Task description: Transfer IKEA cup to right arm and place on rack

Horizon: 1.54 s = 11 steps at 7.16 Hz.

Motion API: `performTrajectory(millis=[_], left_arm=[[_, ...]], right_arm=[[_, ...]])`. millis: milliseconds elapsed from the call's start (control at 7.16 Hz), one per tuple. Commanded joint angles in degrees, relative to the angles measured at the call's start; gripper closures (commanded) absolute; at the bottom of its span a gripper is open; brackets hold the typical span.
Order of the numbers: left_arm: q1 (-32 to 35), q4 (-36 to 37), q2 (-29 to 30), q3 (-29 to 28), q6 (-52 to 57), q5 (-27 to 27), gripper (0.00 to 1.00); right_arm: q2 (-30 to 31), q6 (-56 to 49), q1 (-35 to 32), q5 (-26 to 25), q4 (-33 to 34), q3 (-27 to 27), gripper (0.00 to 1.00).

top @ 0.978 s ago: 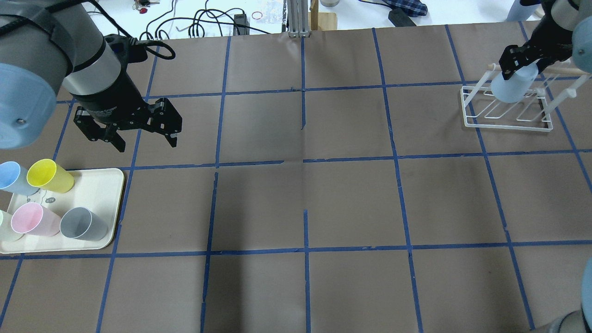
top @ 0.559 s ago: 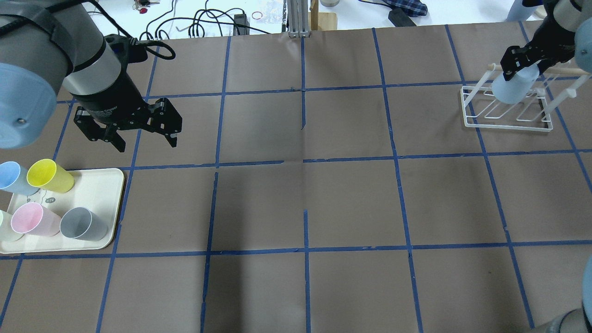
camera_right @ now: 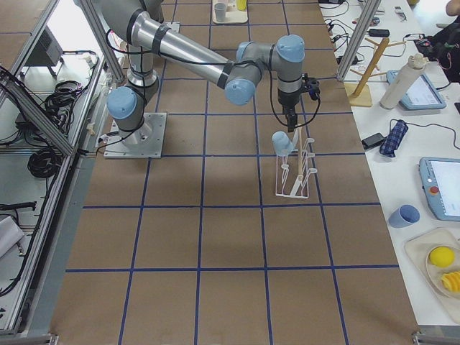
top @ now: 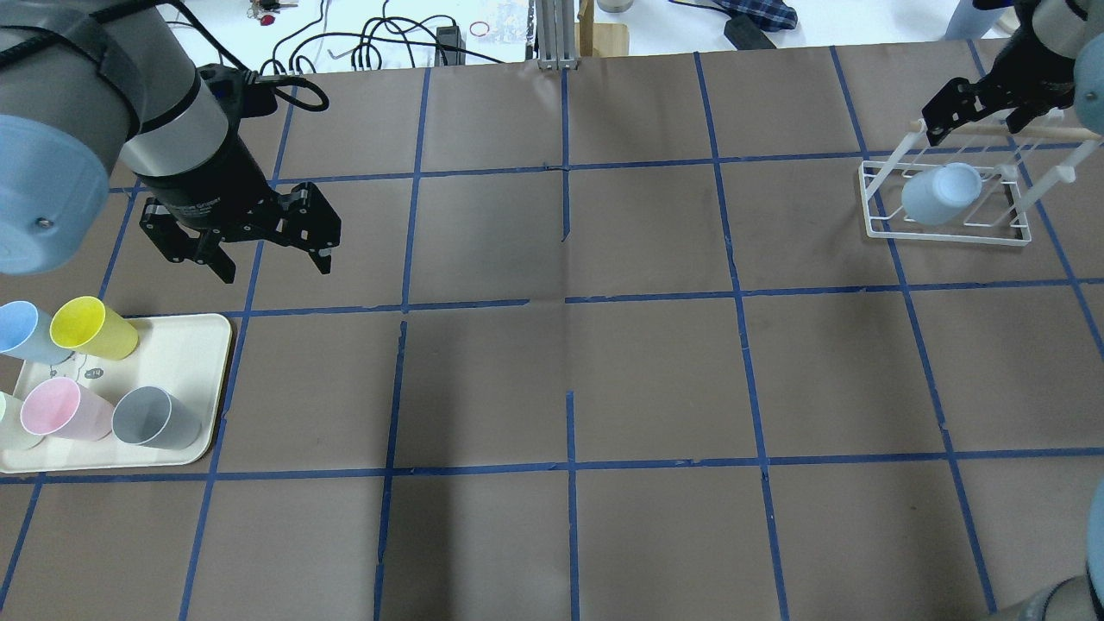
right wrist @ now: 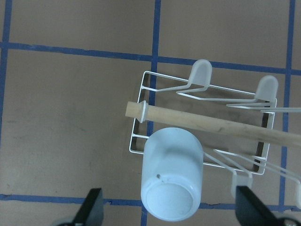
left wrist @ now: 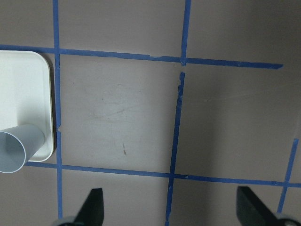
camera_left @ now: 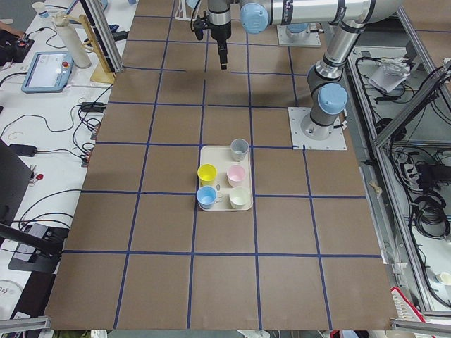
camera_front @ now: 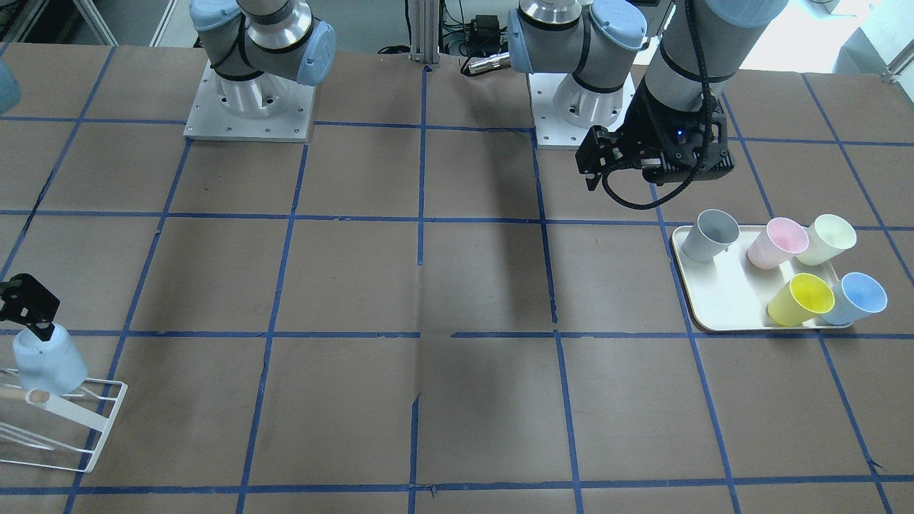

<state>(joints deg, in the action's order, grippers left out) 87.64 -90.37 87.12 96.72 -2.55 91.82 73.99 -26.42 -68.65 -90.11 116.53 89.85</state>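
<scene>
The pale-blue IKEA cup point(top: 936, 194) sits upside down on the white wire rack point(top: 949, 231), just below its wooden dowel point(right wrist: 216, 126). It also shows in the right wrist view point(right wrist: 171, 181) and the front view point(camera_front: 43, 360). My right gripper point(top: 975, 121) is open and empty, above the cup and apart from it; its fingers point(right wrist: 91, 209) stand wide either side. My left gripper point(top: 276, 272) is open and empty, hovering over the table beyond the cream tray point(top: 190, 345). A second pale-blue cup point(top: 21, 332) stands at the tray's far left.
The tray also holds a yellow cup point(top: 90, 328), a pink cup point(top: 60, 407), a grey cup point(top: 155, 417) and a pale-green cup point(camera_front: 828, 239). Cables and clutter lie beyond the table's far edge point(top: 388, 43). The rack stands near the table's far right.
My right gripper has let go of the pale-blue cup and drawn back above it. The cup has settled lower onto the rack. The left arm has not moved.
</scene>
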Motion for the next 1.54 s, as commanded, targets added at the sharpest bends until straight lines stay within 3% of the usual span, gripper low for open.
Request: performTrajectory(millis=[0, 279, 838, 1397], left_arm=[[0.25, -0.07, -0.55, -0.3, -0.09, -0.5, 0.0], [0.34, -0.25, -0.99, -0.13, 0.0, 0.02, 0.0], [0.25, -0.16, -1.34, 0.05, 0.0, 0.2, 0.0], [0.34, -0.42, -1.34, 0.22, 0.0, 0.11, 0.0]], right_arm=[[0.63, 0.06, -0.08, 0.02, -0.42, -0.03, 0.0], [3.51, 0.32, -1.74, 0.2, -5.65, -0.03, 0.0], [13.71, 7.33, -14.9, -0.15, -17.97, -0.11, 0.0], [16.63, 18.48, -24.33, -0.68, -22.64, -0.03, 0.0]])
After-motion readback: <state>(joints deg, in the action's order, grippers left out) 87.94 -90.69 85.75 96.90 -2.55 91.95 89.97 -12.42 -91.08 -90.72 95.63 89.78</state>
